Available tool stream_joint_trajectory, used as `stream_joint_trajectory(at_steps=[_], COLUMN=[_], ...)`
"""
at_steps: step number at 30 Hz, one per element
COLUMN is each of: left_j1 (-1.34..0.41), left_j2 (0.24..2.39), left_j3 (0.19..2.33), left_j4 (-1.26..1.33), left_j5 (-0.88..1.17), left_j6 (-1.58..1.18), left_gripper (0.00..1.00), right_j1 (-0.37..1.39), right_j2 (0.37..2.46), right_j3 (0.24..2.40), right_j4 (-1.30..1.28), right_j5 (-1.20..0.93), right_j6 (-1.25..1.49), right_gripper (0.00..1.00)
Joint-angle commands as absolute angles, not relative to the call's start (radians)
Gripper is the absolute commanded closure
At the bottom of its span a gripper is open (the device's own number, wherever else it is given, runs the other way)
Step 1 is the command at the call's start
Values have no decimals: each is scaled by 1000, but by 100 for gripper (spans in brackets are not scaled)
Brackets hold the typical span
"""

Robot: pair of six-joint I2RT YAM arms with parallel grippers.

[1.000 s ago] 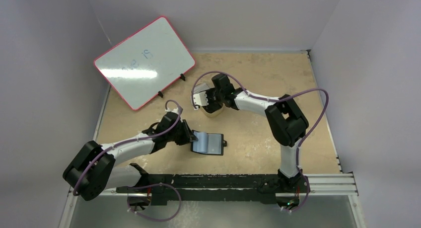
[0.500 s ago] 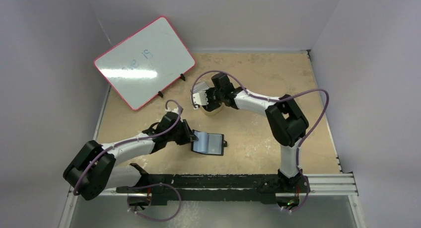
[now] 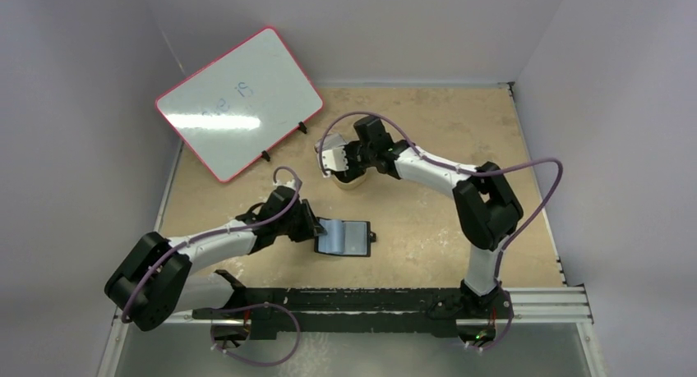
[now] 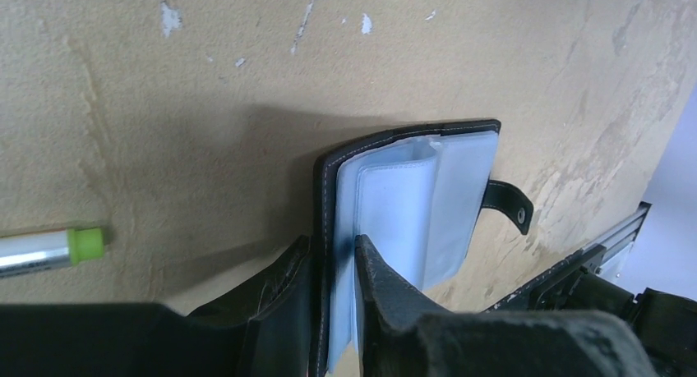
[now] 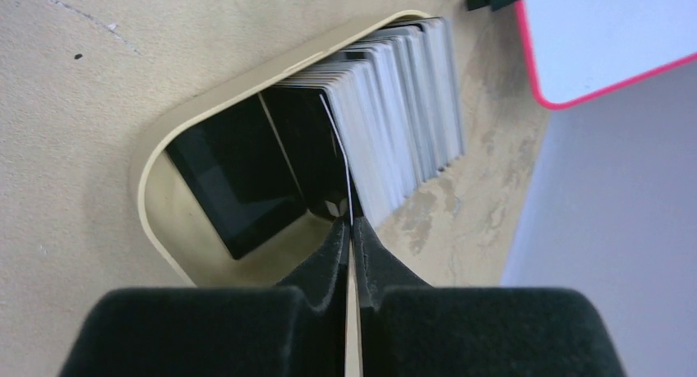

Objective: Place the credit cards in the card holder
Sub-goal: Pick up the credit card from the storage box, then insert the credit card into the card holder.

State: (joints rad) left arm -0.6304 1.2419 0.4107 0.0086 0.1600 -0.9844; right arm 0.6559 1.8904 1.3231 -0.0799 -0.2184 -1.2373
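You see a small black folding card holder (image 4: 411, 204) with a matt, grainy, leather-like cover stitched along its edge and glossy clear plastic sleeves inside. The tan fibreboard table (image 4: 164, 81) under the card holder looks rough and matt, chipped white in spots. Beside the card holder, the silver pen (image 4: 45, 251) has a brushed-metal sheen. The thin whitish-grey credit cards (image 5: 403, 106) look like smooth plastic, and their cream oval tin (image 5: 152, 188) is smooth.

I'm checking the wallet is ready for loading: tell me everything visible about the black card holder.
The card holder is a small black stitched wallet, leather-like, open on the tan table, its bluish clear sleeves showing. A short snap tab sticks out from one edge. The left gripper is part open over the opposite cover's edge, a finger on each side.
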Motion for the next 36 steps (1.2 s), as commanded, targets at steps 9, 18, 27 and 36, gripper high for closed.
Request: stream_joint_trajectory(at_steps=[9,18,27,36], left_j1=[-628,-630,-643,-698], left_j2=[1175,1155,1184,1214], left_j3=[455,407,344,342], left_j4=[-46,-40,98,144], left_j5=[111,63,68,38], left_j6=[-954,-970,-1076,-1117], left_gripper=[71,90,98,92], right_j1=[654,654,657,679], right_j2=[1699,1443,1306,1268], right_j3=[1334,1104,883,604], right_j4=[17,252,252,421], right_j5=[-203,-341,-325,-392], right_j6=[-780,-55,477,752], right_gripper=[100,100,100,100])
